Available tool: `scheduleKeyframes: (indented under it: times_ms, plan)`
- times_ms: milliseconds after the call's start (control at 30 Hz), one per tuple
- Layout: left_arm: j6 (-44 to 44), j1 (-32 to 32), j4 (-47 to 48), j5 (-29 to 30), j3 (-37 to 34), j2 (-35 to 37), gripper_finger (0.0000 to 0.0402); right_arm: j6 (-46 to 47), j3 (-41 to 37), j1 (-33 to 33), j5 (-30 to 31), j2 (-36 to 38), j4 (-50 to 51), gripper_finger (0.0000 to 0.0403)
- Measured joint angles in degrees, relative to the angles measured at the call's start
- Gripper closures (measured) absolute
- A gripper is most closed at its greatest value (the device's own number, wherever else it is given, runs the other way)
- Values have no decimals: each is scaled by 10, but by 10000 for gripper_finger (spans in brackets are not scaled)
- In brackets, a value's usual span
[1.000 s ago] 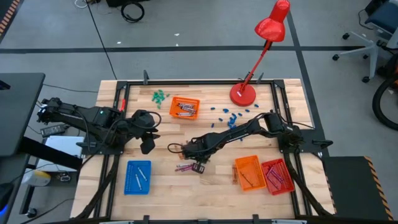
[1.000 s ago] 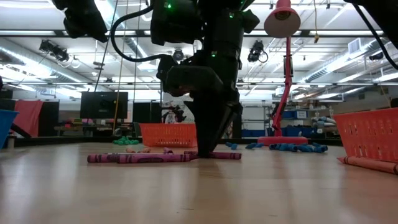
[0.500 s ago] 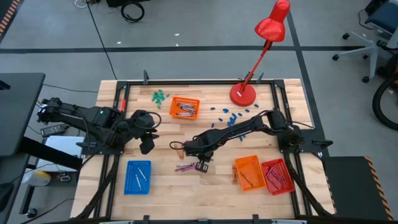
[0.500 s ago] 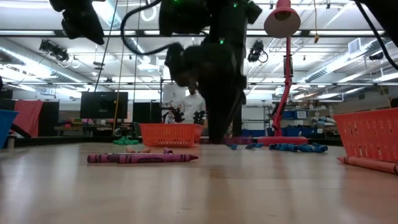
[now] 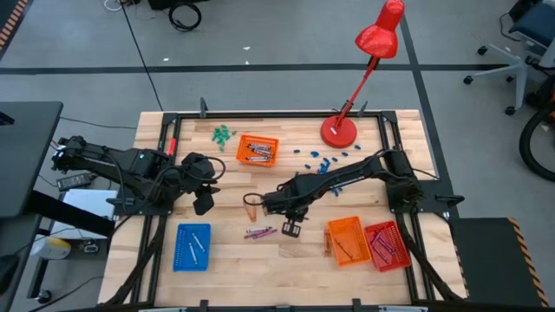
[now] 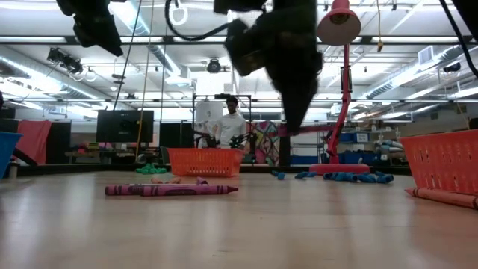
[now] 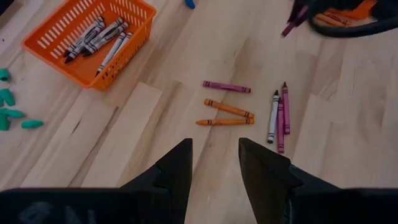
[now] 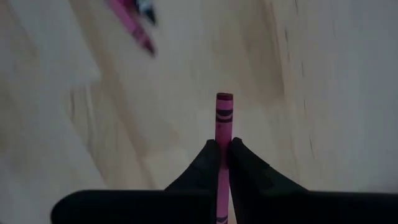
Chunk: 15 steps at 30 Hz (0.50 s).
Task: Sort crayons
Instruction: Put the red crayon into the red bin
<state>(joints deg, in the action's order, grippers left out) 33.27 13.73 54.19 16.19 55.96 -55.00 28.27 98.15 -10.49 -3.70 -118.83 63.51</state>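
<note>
I am working in what looks like a robotics lab or open workshop hall. My wooden table (image 5: 234,251) sits in a black metal frame on a grey floor marked with dark tape lines. A red desk lamp (image 5: 368,61) stands at one o'clock on the table. Office chairs (image 5: 520,43) show at two o'clock beyond it, cables (image 5: 184,15) at eleven o'clock. Across the room I see long ceiling strip lights (image 6: 418,71), exposed beams, dark monitors (image 6: 125,125), and a person (image 6: 231,127) standing at a bench.
</note>
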Motion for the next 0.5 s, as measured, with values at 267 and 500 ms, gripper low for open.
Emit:
scheduleKeyframes:
  times_ms: [267, 500]
  plan:
    - [-11, 0, -11, 17, 0, 0, 260, -14, 0, -48, 7, 39, 116, 377]
    - [-14, 0, -11, 17, 0, 0, 260, 19, -85, -96, -8, 126, 136, 377]
